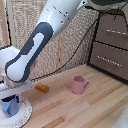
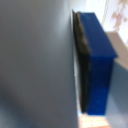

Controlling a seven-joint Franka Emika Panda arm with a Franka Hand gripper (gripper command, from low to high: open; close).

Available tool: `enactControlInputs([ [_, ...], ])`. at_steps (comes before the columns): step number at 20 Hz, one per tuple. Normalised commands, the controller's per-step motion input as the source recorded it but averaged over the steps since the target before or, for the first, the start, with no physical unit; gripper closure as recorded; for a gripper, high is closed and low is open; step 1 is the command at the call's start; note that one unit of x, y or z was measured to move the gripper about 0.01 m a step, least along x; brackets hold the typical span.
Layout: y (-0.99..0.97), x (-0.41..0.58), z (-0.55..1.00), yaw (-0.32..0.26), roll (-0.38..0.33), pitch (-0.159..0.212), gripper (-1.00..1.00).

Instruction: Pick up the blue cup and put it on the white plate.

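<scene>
The blue cup (image 1: 10,106) is at the lower left of the exterior view, over the near-left part of the white plate (image 1: 23,118). I cannot tell whether its base touches the plate. My gripper (image 1: 10,98) comes down onto the cup from above and is shut on its wall. In the wrist view the blue cup's wall, blurred and grey-looking, fills the left half very close up. A dark finger pad (image 2: 83,55) presses flat against it. The cup's handle is hidden.
A pink mug (image 1: 78,84) stands mid-table with its handle toward the exterior view's right. A small orange-brown block (image 1: 41,88) lies between it and the plate. A drawer cabinet (image 1: 111,47) stands at the back right, and a woven screen runs behind the table.
</scene>
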Motion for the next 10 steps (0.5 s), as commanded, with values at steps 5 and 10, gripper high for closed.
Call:
enactControlInputs([
  [5, -0.28, 0.119, 0.75, 0.005, 0.0, -0.048, -1.0],
  [10, -0.27, 0.32, 0.75, 0.001, -0.006, -0.146, -1.0],
])
